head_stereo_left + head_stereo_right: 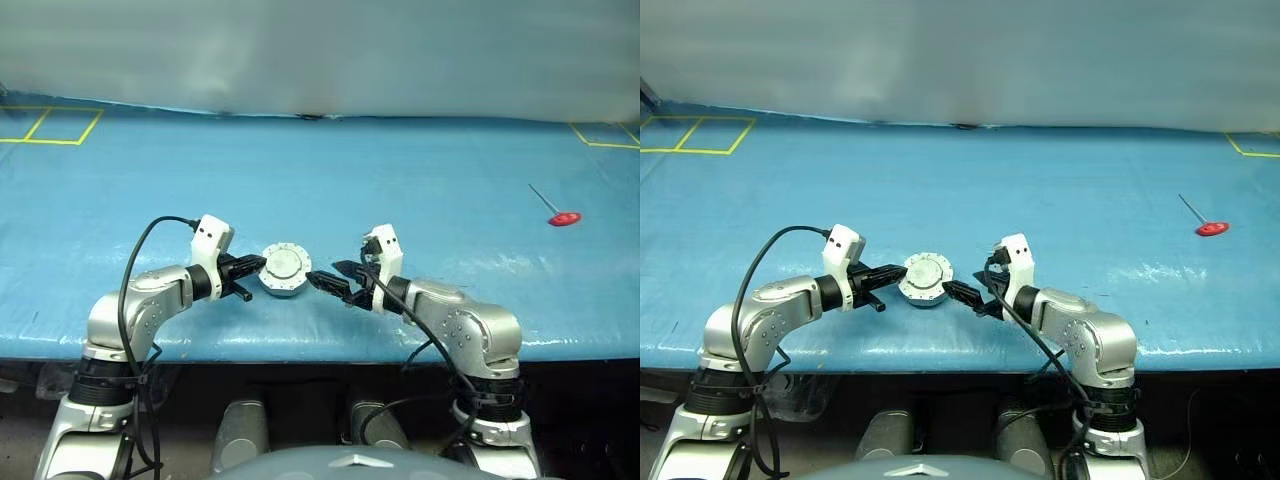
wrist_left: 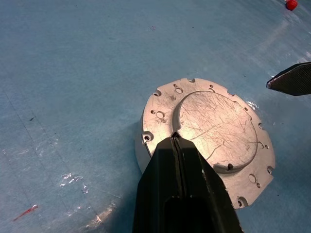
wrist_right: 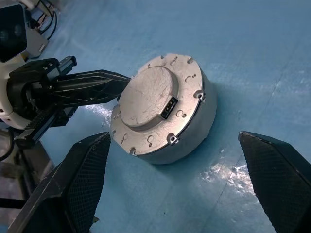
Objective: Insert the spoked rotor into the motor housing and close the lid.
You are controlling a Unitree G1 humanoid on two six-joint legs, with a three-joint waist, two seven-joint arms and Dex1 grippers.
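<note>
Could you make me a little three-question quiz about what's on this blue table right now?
1. True or false: the lid lies shut on the motor housing.
2. Which tool has its fingers pressed together at the lid's edge: (a) the left tool or (b) the right tool?
3. What small red thing lies far off on the table, on the robot's right?

Key:
1. True; its plain grey outer face with the raised centre faces up.
2. (a); the left tool is shut with its tips at the lid's rim, while the right tool stands wide open, short of the housing.
3. A red-headed pin-like tool; what it is exactly cannot be told.
</note>
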